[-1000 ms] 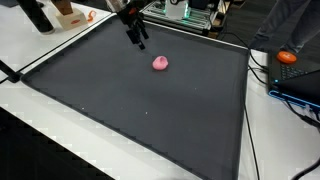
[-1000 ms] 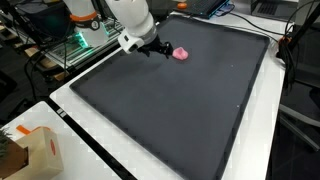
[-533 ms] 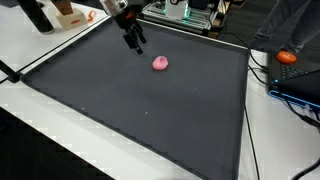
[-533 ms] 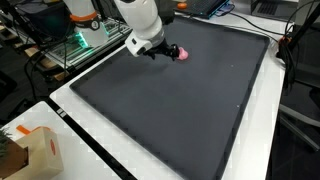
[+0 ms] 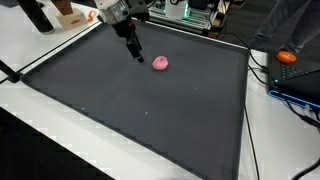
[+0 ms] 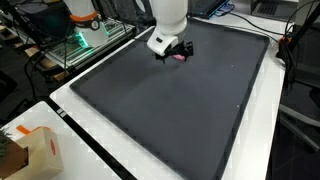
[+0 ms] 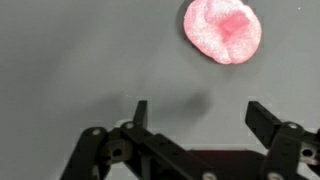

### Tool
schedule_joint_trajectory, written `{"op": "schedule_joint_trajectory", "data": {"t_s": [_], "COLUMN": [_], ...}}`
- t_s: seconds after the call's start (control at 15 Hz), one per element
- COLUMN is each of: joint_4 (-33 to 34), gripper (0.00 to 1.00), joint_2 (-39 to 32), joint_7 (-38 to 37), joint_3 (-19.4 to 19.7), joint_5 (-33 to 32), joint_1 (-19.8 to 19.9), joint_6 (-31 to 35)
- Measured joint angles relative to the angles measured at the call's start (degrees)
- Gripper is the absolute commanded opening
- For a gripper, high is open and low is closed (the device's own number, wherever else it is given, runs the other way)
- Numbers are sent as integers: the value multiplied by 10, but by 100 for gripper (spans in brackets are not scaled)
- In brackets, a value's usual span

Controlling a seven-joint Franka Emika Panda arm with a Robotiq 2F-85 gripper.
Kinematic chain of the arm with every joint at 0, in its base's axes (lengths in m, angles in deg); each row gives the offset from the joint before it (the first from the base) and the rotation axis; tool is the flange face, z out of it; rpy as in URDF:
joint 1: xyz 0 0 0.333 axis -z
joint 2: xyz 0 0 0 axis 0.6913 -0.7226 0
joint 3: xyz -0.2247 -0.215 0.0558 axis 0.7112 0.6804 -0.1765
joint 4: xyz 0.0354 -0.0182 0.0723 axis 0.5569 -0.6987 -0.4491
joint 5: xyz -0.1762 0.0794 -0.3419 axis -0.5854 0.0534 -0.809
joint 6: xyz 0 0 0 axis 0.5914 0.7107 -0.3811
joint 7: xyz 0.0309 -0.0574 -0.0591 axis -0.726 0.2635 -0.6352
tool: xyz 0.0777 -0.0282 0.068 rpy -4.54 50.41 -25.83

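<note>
Surface: we see a dark grey mat [image 5: 150, 120] that covers most of a white table [image 5: 45, 48]; in both exterior views the mat [image 6: 170, 110] lies flat.
Room: we see a lab-like place, with green-lit equipment behind the table and cables at the side.
Gripper: the gripper [image 5: 137, 57] hangs low over the far part of the mat, and it also shows in an exterior view [image 6: 172, 52].
Jaws: in the wrist view we see the gripper [image 7: 196, 108] with its two fingers spread wide and only mat between them.
Pink ball: the soft pink ball [image 7: 223, 30] lies on the mat just ahead of the fingertips, not between them and not touching them; we find it beside the gripper in one exterior view and partly hidden behind it in the other.
Count on the mat: we count one pink ball.
Count off the mat: we count one orange object [image 5: 287, 57] at the table's side and one cardboard box [image 6: 30, 150] at a near corner.
</note>
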Motion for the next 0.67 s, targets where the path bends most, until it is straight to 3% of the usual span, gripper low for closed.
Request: {"op": "schedule_joint_trajectory", "data": {"t_s": [0.67], "joint_4": [77], "gripper": [100], "joint_2": [-35], "joint_7": [92], "joint_3": [-35], "joint_5": [-147], "joint_1": [-58], "joint_6": [0]}}
